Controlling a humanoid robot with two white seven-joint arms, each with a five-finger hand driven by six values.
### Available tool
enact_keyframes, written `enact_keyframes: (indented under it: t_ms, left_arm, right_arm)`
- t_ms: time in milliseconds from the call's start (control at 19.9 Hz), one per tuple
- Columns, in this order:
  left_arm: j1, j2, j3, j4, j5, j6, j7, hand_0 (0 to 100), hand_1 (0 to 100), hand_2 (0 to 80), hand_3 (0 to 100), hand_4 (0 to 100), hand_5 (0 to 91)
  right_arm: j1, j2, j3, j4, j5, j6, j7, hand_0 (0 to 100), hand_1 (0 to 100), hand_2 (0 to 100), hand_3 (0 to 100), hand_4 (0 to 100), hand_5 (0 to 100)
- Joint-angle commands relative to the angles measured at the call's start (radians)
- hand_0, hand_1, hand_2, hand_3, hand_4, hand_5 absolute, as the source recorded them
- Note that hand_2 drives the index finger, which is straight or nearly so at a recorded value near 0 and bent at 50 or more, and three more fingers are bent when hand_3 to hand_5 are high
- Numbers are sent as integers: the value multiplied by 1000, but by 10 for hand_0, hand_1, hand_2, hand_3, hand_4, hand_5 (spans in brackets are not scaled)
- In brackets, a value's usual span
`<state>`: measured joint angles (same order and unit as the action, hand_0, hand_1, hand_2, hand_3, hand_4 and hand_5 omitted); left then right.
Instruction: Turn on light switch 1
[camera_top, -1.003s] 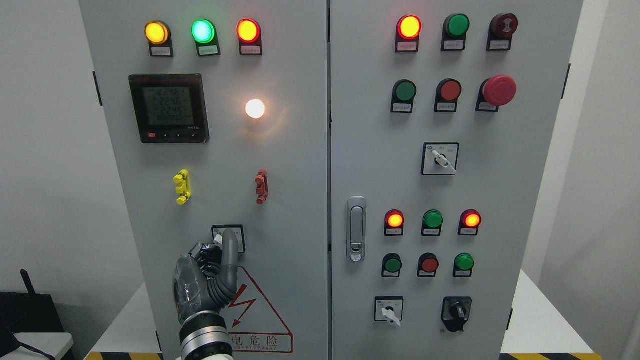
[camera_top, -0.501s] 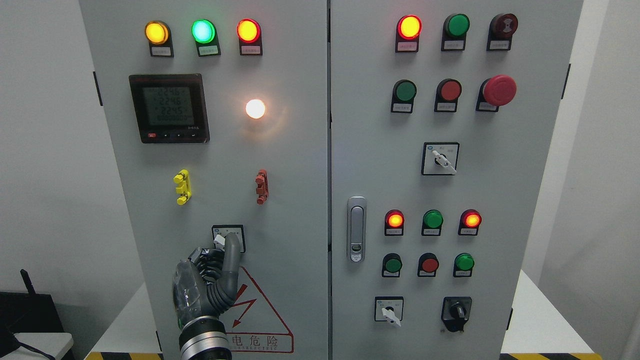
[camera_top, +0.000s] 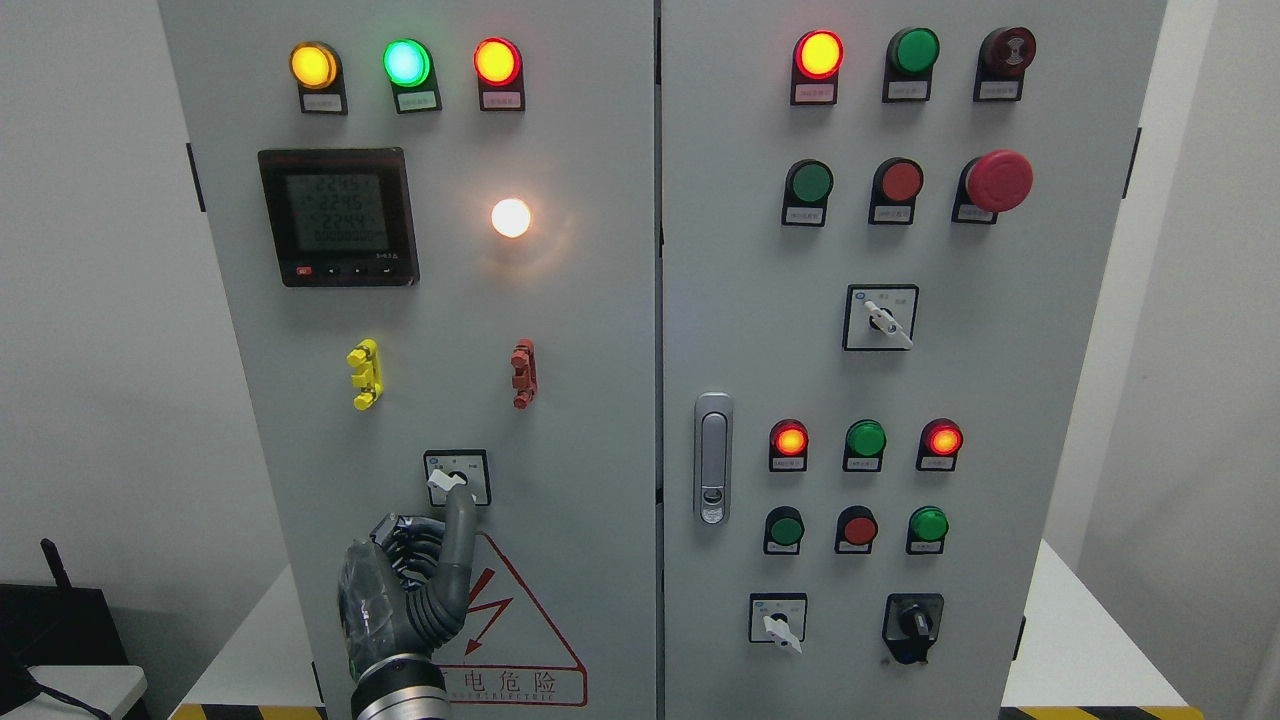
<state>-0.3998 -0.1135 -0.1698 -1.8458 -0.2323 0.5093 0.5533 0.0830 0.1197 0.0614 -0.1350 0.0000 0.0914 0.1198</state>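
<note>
The left hand (camera_top: 405, 585) enters at the bottom edge, left of centre, in front of the lower part of the left cabinet door (camera_top: 590, 400). One finger (camera_top: 461, 525) is extended upward; the remaining fingers are curled against the palm. The hand grips nothing. The extended fingertip sits at the lower edge of the light switch (camera_top: 456, 476), a small rotary selector in a square black-framed plate. Whether the tip touches the plate cannot be determined. The white knob lever of the switch slants from upper left to lower right.

Directly below the switch and partly hidden by the hand is a red triangular warning label (camera_top: 525, 640) with a lightning symbol.

Above the switch, on the same door:
- a yellow clip (camera_top: 364, 374) to the upper left;
- a red-brown clip (camera_top: 522, 373) to the upper right;
- a round white lamp (camera_top: 511, 218), lit, casting a glow on the panel;
- a black digital meter (camera_top: 337, 217) to the left of the lamp, display active;
- a top row of three lit indicators: amber (camera_top: 313, 65), green (camera_top: 406, 62), red (camera_top: 496, 61).

The right cabinet door (camera_top: 1000, 400) carries a metal latch handle (camera_top: 712, 457) near its left edge, several indicator lamps and push buttons, a red mushroom stop button (camera_top: 997, 181) and three further rotary selectors.

The cabinet stands on a white surface (camera_top: 1070, 640) edged with a black-and-yellow hazard stripe.
</note>
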Motion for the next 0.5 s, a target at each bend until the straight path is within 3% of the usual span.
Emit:
enact_keyframes:
  t_ms: [0, 301, 451]
  left_arm:
    - [88, 3, 15, -47, -2, -78, 2, 84, 316, 635, 840, 861, 785]
    - [254, 17, 140, -36, 1, -309, -10, 81, 345, 664, 862, 878, 799]
    - [378, 40, 235, -17, 4, -371, -49, 84, 352, 668, 877, 881, 794]
  right_arm:
    - [0, 0, 0, 0, -17, -1, 0, 120, 389, 0, 0, 0, 0]
    - [0, 0, 0, 0, -17, -1, 0, 120, 389, 0, 0, 0, 0]
    - [0, 0, 0, 0, -17, -1, 0, 120, 389, 0, 0, 0, 0]
